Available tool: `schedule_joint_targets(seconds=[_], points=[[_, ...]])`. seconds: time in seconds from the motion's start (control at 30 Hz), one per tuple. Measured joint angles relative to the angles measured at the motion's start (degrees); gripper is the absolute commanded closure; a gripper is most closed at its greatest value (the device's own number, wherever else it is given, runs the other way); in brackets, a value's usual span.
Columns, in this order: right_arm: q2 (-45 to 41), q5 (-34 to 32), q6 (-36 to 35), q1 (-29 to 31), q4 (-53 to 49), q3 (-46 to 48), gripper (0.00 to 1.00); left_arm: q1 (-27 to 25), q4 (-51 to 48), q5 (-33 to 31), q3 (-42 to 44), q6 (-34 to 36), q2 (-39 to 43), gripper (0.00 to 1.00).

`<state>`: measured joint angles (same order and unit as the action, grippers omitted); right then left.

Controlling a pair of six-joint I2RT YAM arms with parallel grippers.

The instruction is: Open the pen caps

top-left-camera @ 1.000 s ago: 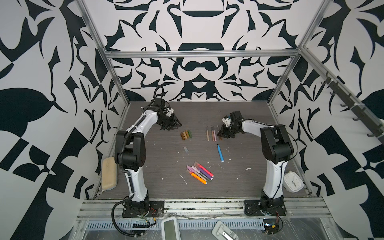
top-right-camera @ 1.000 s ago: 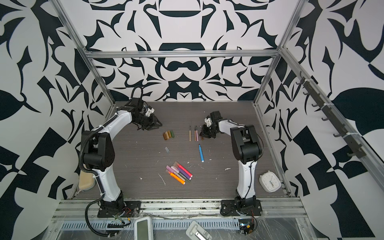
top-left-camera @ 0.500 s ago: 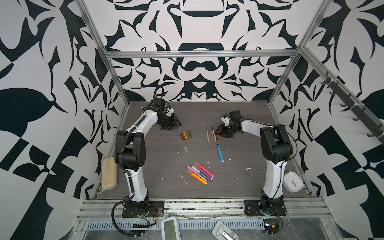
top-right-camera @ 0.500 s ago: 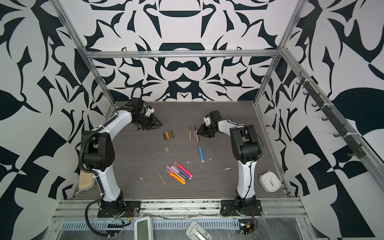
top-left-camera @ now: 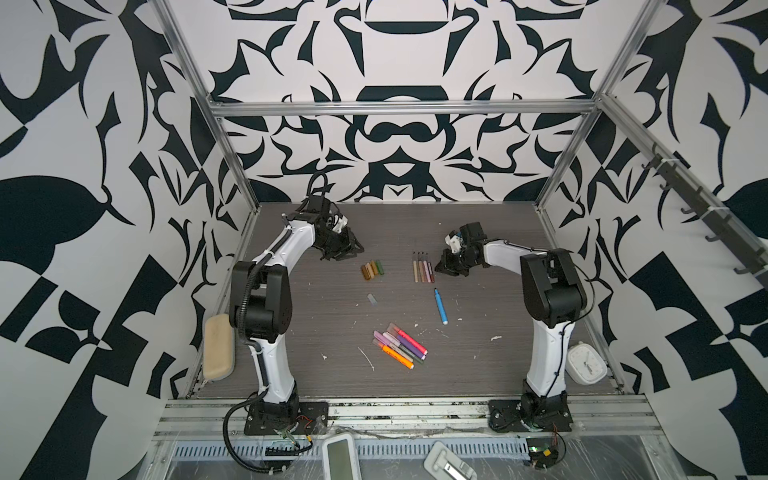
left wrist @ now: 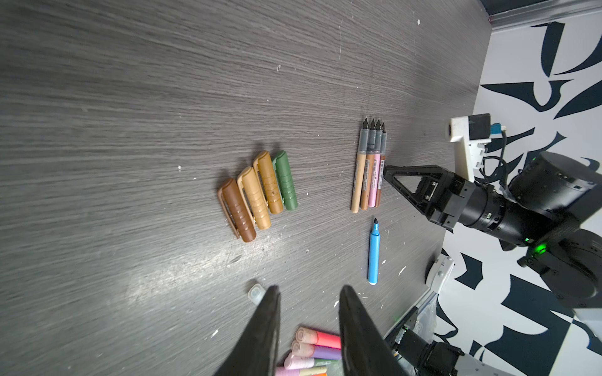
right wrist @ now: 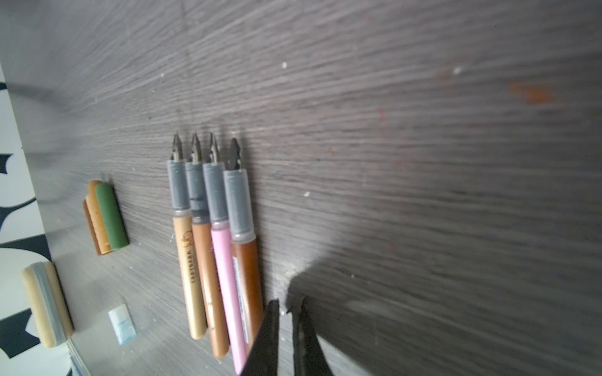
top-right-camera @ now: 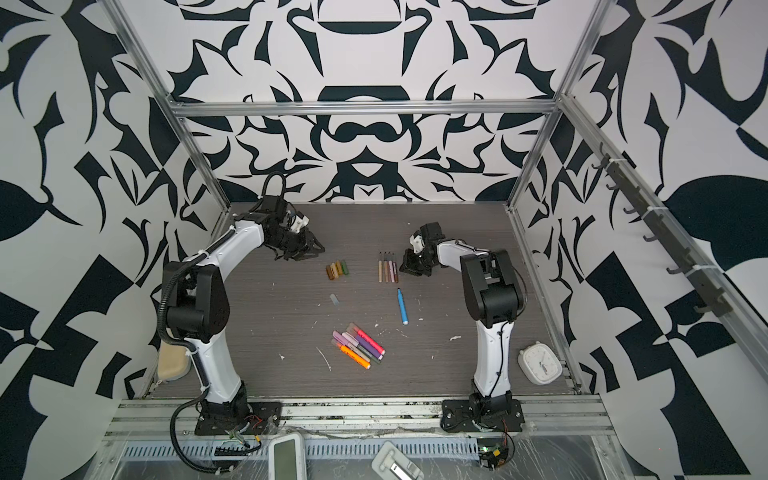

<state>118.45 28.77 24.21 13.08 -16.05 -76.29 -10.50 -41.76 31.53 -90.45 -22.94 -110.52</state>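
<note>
Four pen caps point(top-left-camera: 372, 270), one brown, two gold and one green, lie in a row mid-table, seen in both top views point(top-right-camera: 337, 269) and from both wrists point(left wrist: 257, 195) point(right wrist: 106, 218). To their right lie four thin uncapped pens point(top-left-camera: 423, 268) point(right wrist: 215, 247) side by side. My right gripper point(top-left-camera: 438, 268) point(right wrist: 288, 301) sits shut and empty on the table beside the brown pen. My left gripper point(top-left-camera: 345, 249) point(left wrist: 308, 293) hovers open and empty, left of the caps. A translucent cap point(top-left-camera: 372, 299) point(left wrist: 255, 293) lies alone. An uncapped blue pen point(top-left-camera: 440, 306) lies nearer the front.
A bunch of capped pink, purple and orange markers point(top-left-camera: 399, 347) point(left wrist: 316, 345) lies front of centre. A beige pouch point(top-left-camera: 218, 347) leans at the left edge and a white clock point(top-left-camera: 586, 365) stands at the front right. White specks dot the table.
My right gripper's tip is about where it was, beside the row of thin pens. The left arm has not moved.
</note>
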Motion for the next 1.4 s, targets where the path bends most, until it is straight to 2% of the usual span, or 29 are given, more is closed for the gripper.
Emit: schedule_joint_targets(seconds=[1.4], points=[[0.87, -0.96, -2.08, 2.40, -2.95, -2.23, 0.91, 0.00, 0.07, 0.04, 0.00, -0.17, 0.00, 0.66]])
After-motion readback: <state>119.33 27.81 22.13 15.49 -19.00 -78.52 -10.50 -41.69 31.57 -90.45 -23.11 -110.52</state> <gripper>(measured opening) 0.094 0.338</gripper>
